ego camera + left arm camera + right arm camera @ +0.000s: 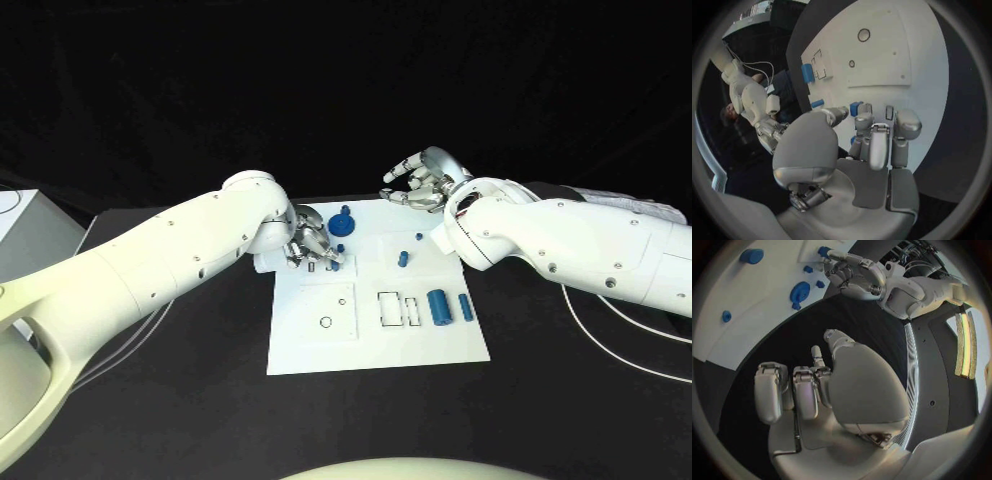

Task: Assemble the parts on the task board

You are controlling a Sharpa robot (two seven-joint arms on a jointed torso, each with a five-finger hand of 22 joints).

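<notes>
While left hand [309, 243] is around a blue part [333, 265] | right hand [421, 181] curled, holding nothing (off the task board [378, 335])

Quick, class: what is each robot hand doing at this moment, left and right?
Left hand: fingers down at the task board around a small blue part; a firm hold cannot be told.
Right hand: holding nothing, fingers loosely curled and apart.

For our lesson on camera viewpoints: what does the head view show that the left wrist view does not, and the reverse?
Head view alone of the two: the large round blue part. Left wrist view alone: the left hand from its palm side. Both: the task board, the left hand, a blue cylinder.
</notes>
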